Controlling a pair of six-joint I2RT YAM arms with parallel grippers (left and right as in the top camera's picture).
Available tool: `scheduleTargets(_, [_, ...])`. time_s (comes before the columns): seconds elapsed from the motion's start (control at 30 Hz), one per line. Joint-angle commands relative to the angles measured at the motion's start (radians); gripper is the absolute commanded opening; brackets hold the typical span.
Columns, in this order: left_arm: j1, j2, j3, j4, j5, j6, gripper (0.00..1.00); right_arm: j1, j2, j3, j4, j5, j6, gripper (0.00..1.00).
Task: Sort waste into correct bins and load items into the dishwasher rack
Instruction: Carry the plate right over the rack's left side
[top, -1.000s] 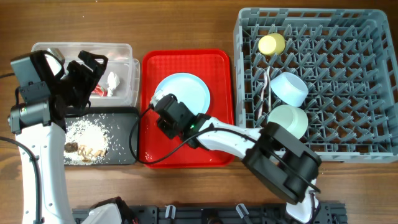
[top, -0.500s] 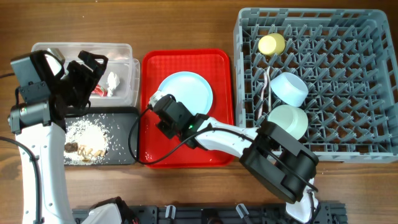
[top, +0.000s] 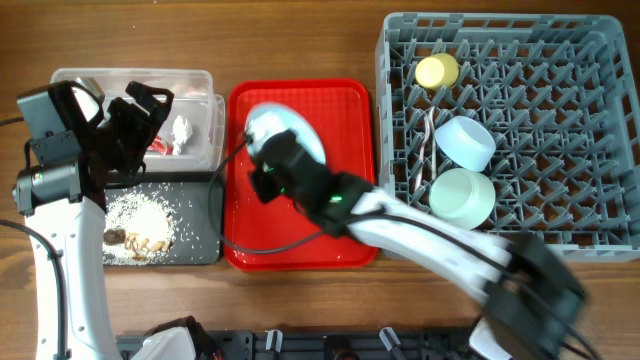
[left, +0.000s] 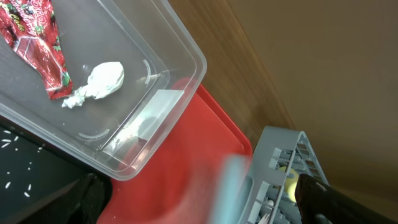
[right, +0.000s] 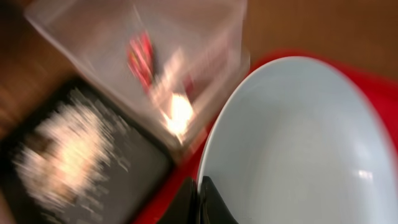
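Grip confirmed: right gripper clamped shut on rim of light-blue plate, with plate tipped up on edge over red tray. Dishwasher rack lies to that arm's right, just beside tray; free pegs right of pale-green bowl give room. Left gripper wide open and empty above clear tub, well apart from plate

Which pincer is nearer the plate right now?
Right. The right pincer is shut on the rim of the plate above the red tray; the left pincer hangs open over the tub, apart from it.
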Motion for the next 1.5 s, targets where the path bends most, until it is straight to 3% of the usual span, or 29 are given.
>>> scheduleTargets(0.0, [0.006, -0.002, 0.008, 0.003, 0.011, 0.005, 1.00, -0.080, -0.212, 0.005, 0.008, -0.116, 0.175, 0.04])
scheduleTargets(0.23, [0.006, -0.002, 0.008, 0.003, 0.011, 0.005, 1.00, -0.355, -0.416, 0.005, -0.068, -0.418, 0.355, 0.04])
scheduleTargets(0.57, [0.006, -0.002, 0.008, 0.003, 0.011, 0.005, 1.00, -0.640, -0.403, 0.003, -0.194, -0.514, 0.440, 0.04])
scheduleTargets(0.87, [0.006, -0.002, 0.008, 0.003, 0.011, 0.005, 1.00, -0.693, -0.394, -0.043, -0.233, -0.512, 0.429, 0.04])
scheduleTargets(1.23, [0.006, -0.002, 0.008, 0.003, 0.011, 0.005, 1.00, -0.710, -0.392, -0.223, -0.018, -0.584, 0.505, 0.04])
scheduleTargets(1.47, [0.006, -0.002, 0.008, 0.003, 0.011, 0.005, 1.00, -0.736, -0.392, -0.277, -0.005, -0.576, 0.499, 0.04])
